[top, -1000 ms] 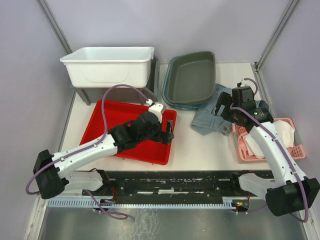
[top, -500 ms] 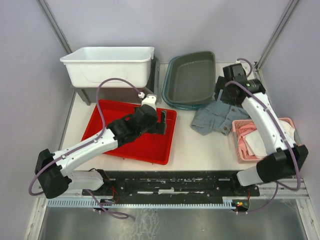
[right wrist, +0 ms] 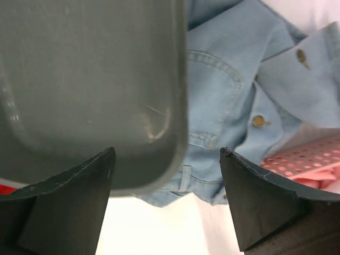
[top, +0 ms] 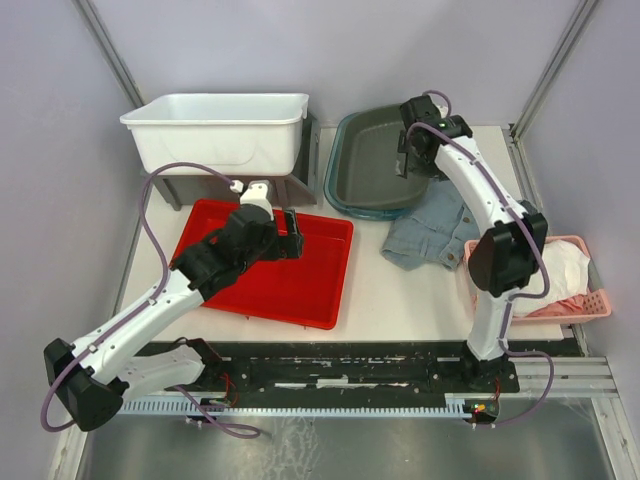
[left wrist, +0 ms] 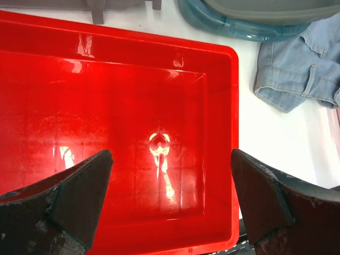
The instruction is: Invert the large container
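The large white container (top: 215, 135) stands upright, open side up, on a grey stand at the back left. My left gripper (top: 290, 222) is open and empty, hovering over the red tray (top: 270, 275) in front of the container; in the left wrist view (left wrist: 170, 202) its jaws stand wide apart above the tray floor (left wrist: 106, 106). My right gripper (top: 404, 160) is open and empty over the right rim of the grey-green basin (top: 370, 165); in the right wrist view (right wrist: 167, 196) the basin's corner (right wrist: 79, 79) lies between the jaws.
Denim clothing (top: 430, 235) lies right of the basin, partly under its rim (right wrist: 228, 90). A pink basket (top: 585, 300) with white cloth stands at the right edge. The grey stand (top: 168, 190) holds up the white container. Walls close in on both sides.
My right arm swung from the denim clothing back and left to over the grey-green basin. My left gripper moved back and left across the red tray, toward the white container.
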Controlling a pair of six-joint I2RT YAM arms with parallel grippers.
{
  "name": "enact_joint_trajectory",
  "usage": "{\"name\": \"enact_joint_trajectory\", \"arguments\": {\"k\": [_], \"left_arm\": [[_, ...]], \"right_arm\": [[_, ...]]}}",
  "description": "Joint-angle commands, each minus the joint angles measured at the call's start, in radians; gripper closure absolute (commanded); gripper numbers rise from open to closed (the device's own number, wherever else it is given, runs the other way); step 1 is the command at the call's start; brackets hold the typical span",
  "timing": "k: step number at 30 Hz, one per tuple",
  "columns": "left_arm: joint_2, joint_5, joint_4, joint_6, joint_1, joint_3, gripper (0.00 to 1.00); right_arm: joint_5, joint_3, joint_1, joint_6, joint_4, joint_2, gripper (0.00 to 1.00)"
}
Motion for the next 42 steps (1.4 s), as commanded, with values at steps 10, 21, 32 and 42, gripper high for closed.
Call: {"name": "enact_joint_trajectory", "arguments": {"k": [10,21,32,42], "left_arm": [[0.015,0.094,0.002,0.0,0.001,0.02,0.01],[0.057,0.168,0.035,0.02,-0.001,0.068,0.01],[0.069,0.241,0.056,0.003,0.0,0.132,0.01],[0.097,0.323,0.052,-0.082,0.011,0.305,0.01]], "right_arm": [[-0.012,0.131,0.001,-0.036,-0.024,0.149,0.67],[-0.143,0.12,-0.009,-0.072,-0.016,-0.056,0.98],[-0.311,-0.126,-0.132,-0.058,0.047,-0.382,0.99],[-0.726,-0.389,-0.167,-0.146,0.125,-0.616,0.98]]}}
